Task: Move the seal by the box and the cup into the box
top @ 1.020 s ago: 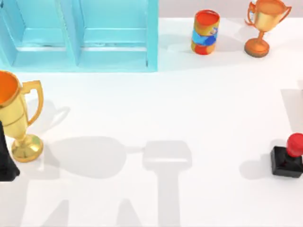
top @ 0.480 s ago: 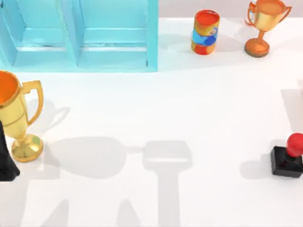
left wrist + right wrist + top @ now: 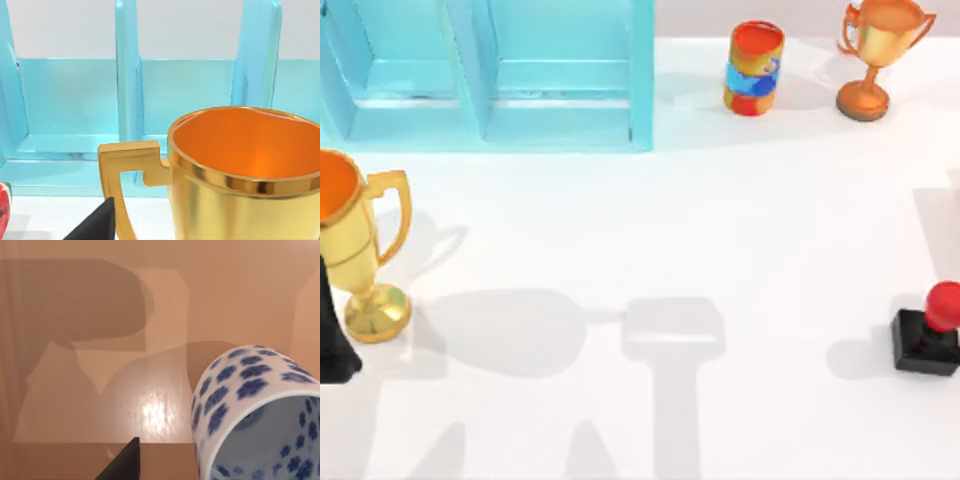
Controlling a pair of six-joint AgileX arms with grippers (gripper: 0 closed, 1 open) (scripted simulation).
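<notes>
A white table (image 3: pixel 650 220) carries everything, with a turquoise box (image 3: pixel 490 75) of open compartments standing at the far left. At the near left edge a gold trophy (image 3: pixel 355 250) stands, and the left end effector (image 3: pixel 332 340) sits just beside it as a dark shape; whether it is released or clenched I cannot tell. In the left wrist view that trophy's cup looms close, with the box beyond it. Farther right, at the far side, stand an orange cylinder with a blue band (image 3: pixel 754 68) and a second trophy (image 3: pixel 878 50). At the near right edge the seal (image 3: pixel 930 330) sits upright on the table, well apart from the box. The cup (image 3: pixel 260 410) appears close in the right wrist view, white with blue flowers; a dark fingertip (image 3: pixel 122 462) of the right end effector shows beside it, grip state unclear. Judging by this, neither item is in the box yet, so both transfers remain
</notes>
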